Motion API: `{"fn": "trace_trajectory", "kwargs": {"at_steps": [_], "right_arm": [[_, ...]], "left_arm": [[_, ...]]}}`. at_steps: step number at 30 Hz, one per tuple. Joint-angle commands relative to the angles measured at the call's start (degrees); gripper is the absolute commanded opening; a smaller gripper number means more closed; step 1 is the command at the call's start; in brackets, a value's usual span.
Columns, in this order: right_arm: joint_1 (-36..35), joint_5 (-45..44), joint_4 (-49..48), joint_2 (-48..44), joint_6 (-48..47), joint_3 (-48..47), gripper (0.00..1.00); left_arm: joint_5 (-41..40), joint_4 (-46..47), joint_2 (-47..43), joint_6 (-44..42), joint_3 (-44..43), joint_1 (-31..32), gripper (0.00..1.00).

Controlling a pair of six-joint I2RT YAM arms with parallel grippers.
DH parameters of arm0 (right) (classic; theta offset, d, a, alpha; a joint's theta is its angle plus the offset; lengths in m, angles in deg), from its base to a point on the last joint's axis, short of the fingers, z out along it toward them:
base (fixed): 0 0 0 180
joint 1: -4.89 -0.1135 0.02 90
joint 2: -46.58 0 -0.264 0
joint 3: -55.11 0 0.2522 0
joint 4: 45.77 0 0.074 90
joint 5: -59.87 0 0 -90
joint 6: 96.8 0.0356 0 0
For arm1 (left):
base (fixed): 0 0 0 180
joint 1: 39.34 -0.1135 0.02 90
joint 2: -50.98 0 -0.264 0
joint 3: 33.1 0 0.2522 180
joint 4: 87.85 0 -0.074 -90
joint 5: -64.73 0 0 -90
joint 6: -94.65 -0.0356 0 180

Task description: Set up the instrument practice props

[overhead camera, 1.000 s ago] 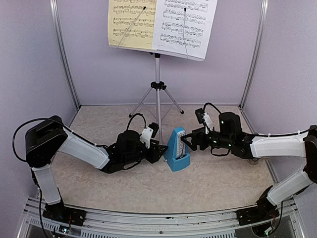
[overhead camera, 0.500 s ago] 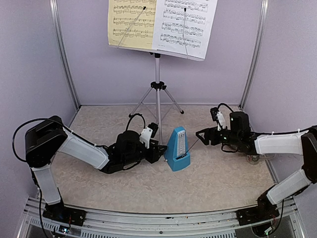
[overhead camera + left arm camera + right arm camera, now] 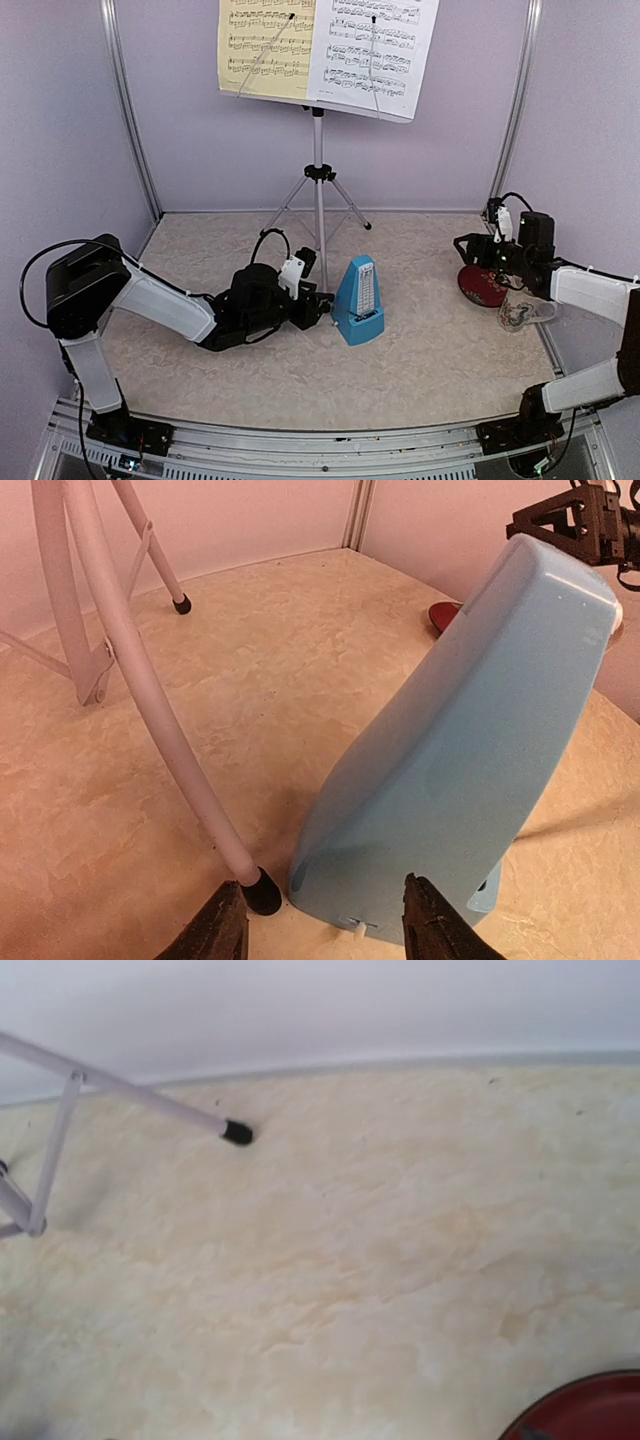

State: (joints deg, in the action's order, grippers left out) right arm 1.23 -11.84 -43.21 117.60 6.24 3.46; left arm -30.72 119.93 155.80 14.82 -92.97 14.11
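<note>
Right gripper (image 3: 468, 246) pulled back, now well apart from blue metronome (image 3: 359, 300), jaws spread, empty. Left gripper (image 3: 322, 925) spread, metronome just ahead.

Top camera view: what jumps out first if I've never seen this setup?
A tall silver music stand at the back, holding a yellow sheet and a white sheet of music side by side. Before it stands a small blue metronome with the left tool close at its base; the right tool hovers by a dark red disc far right.
</note>
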Motion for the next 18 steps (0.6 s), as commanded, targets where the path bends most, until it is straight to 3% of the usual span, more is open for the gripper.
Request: {"fn": "trace_trajectory", "kwargs": {"at_steps": [1,18], "right_arm": [[0.9,3.8,1.5,-1.9,0.4,-1.9,0.84],[0.9,10.7,-0.9,-0.9,1.6,-1.1,0.85]], "left_arm": [[-0.7,1.2,-3.4,0.0,2.1,-1.0,0.52],[0.3,2.4,-8.8,1.4,5.7,-6.5,0.52]]}}
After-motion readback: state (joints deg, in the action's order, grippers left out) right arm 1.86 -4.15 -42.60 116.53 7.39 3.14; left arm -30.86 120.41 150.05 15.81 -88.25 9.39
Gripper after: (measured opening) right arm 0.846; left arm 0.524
